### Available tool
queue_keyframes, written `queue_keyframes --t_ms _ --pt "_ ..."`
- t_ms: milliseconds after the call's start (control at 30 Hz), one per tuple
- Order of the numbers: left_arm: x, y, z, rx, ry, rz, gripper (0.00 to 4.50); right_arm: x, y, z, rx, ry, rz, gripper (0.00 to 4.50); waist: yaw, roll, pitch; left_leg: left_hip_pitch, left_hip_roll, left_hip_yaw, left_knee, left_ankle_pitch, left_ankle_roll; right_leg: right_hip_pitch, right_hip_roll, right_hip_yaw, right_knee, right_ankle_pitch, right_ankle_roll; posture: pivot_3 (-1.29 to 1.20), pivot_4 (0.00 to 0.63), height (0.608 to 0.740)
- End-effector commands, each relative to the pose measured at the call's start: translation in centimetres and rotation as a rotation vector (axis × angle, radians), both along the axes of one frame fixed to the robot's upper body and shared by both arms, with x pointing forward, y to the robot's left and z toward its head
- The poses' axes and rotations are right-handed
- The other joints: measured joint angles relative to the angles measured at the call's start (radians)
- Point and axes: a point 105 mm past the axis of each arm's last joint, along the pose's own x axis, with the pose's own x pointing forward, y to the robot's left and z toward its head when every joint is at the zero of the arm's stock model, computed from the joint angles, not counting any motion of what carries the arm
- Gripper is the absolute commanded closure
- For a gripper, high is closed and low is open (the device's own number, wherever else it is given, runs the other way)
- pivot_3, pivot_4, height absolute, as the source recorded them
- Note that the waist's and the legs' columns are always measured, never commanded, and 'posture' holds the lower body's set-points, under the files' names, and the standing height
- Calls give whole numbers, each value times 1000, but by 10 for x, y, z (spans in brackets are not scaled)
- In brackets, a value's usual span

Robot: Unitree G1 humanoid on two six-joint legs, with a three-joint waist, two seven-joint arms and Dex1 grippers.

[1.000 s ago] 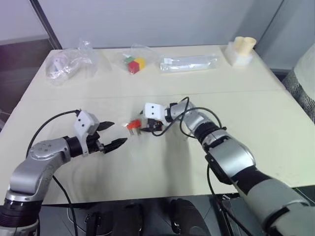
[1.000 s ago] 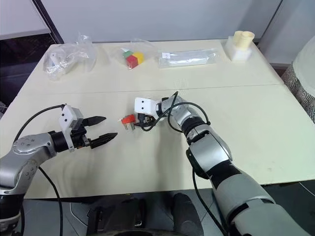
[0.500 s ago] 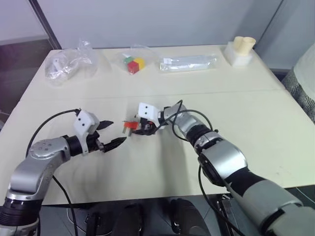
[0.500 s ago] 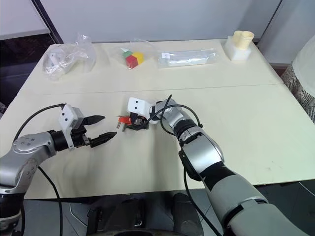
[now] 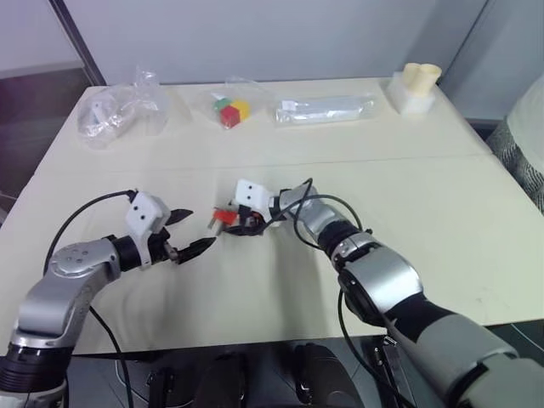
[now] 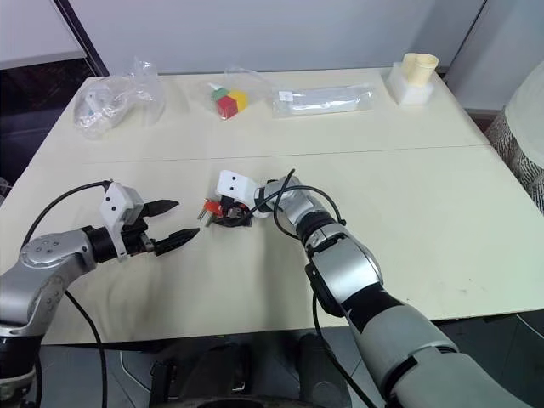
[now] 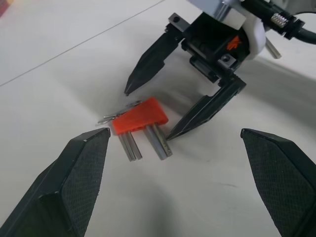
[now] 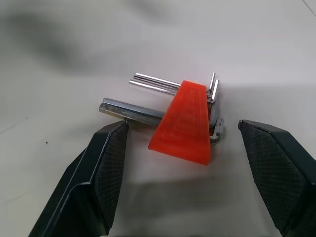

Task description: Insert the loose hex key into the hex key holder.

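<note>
The hex key holder (image 5: 223,217) is a small red-orange wedge lying flat on the cream table (image 5: 442,204), with several grey keys (image 8: 129,109) sticking out of it. My right gripper (image 5: 231,223) is open and low over the table, and one black finger (image 7: 148,61) stands on each side of the holder without touching it. My left gripper (image 5: 199,229) is open and empty a short way to the left, pointing at the holder. A short grey rod (image 7: 273,49) lies behind the right gripper's body. I cannot tell whether it is the loose hex key.
Along the far edge of the table lie a crumpled clear bag (image 5: 119,110), a clear bag with red, green and yellow cubes (image 5: 229,110), a long clear packet (image 5: 325,109) and a white block with cream cups (image 5: 416,85).
My right gripper has slid left from beside the holder until its fingers straddle it, rolling a little. The holder has shifted slightly left. The left gripper has stayed put.
</note>
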Motion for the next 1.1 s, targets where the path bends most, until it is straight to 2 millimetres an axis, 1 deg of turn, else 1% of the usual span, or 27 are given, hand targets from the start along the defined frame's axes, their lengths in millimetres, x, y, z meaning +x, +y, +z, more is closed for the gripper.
queue_keyframes --t_ms 33,133,367,500,633,767,933,1100 --pt "1 0 9 3 -47 -11 55 -2 1 -9 -9 8 -13 809 0 0 0 0 0 0 0 0 0 0 0 0 0 0 0 0 150 740" --pt "2 -1 8 9 -41 -27 55 -2 -2 -15 -36 2 -30 809 0 0 -1 1 0 0 0 0 0 0 0 0 1 0 0 0 150 740" --pt "8 0 12 24 -50 -48 55 1 -3 -18 -38 -8 -71 809 -1 0 -1 3 0 0 0 1 -1 1 0 0 6 0 -1 0 150 740" --pt "8 0 12 28 -51 -51 55 3 -7 -25 -71 -13 -106 809 0 0 -1 6 0 0 0 1 -2 1 0 0 11 0 -1 0 150 740" --pt "9 1 12 31 -51 -49 55 5 -13 -35 -126 -57 -125 809 0 0 -2 9 0 0 0 1 -2 3 0 0 12 -1 -2 0 150 740" --pt "9 1 13 31 -54 -45 55 6 -18 -45 -207 -149 -128 809 2 0 -4 18 0 0 -1 1 -2 12 0 0 12 -2 -4 0 150 740" --pt "9 0 12 31 -53 -46 55 3 -17 -47 -194 -95 -121 809 3 1 -5 22 0 -1 -1 1 -2 17 1 0 12 -3 -5 0 150 740" --pt "10 0 13 30 -55 -47 55 0 -18 -49 -206 -47 -105 809 4 1 -5 22 0 -1 -1 1 -2 17 1 0 12 -3 -5 0 150 740"
